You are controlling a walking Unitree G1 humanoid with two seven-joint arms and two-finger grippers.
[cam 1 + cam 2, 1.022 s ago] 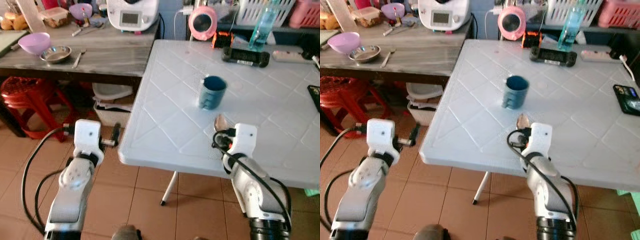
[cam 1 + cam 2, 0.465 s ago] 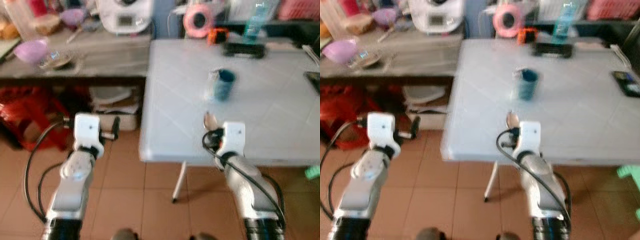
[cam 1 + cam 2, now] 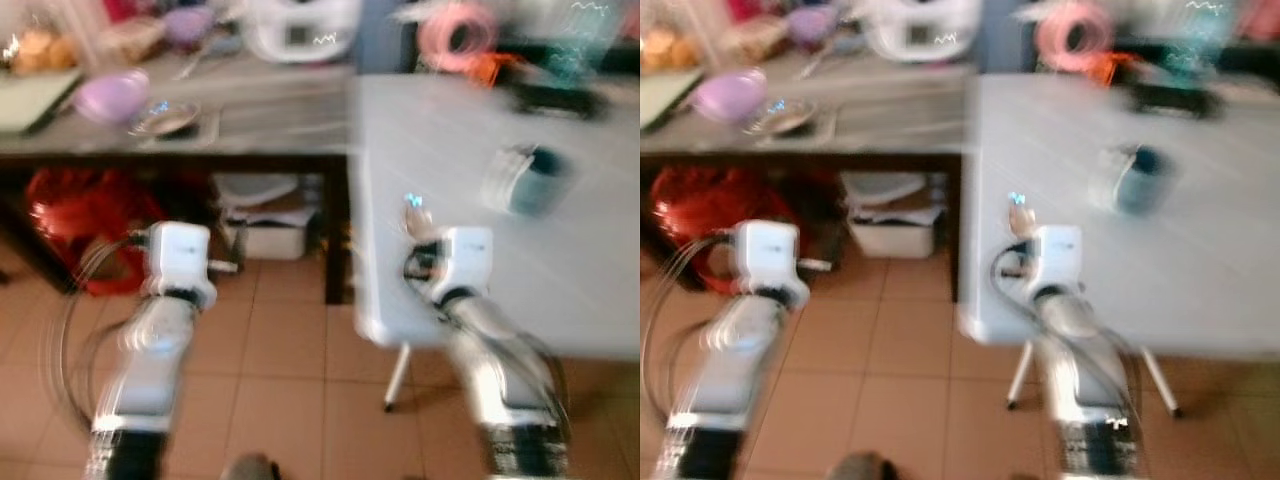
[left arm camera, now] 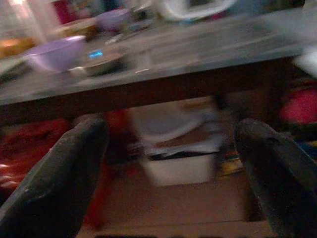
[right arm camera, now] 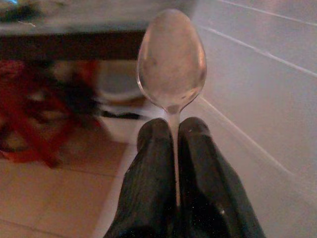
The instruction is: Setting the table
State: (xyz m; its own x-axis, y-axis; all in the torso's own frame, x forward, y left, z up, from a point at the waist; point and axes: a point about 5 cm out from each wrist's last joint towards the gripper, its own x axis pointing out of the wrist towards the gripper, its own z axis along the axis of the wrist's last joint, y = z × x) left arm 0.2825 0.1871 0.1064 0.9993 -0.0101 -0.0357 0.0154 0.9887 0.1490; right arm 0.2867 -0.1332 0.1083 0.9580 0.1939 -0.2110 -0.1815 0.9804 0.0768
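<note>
My right pincer [image 5: 173,144] pinches a spoon [image 5: 171,59] over the white table [image 3: 590,260] edge — blue mug [image 3: 540,180] at two o'clock, grey bench [image 3: 260,120] at ten — my left pincer [image 4: 168,168] gapes wide, empty.

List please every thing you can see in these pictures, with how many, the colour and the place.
Spoon: one, silver, pinched in the right gripper, bowl pointing forward.
Mug: one, dark blue, on the white table.
White table: one, to the robot's right front.
Wooden counter: one, grey-brown, left of the table.
Bowls: two, purple, on the counter.
Metal dish: one, silver, beside the nearer bowl.
Red stool: one, under the counter.
Pink round object: one, at the table's far edge; blurred.
Left gripper: black fingers, open, facing under the counter.
Right gripper: black fingers, shut on the spoon.
</note>
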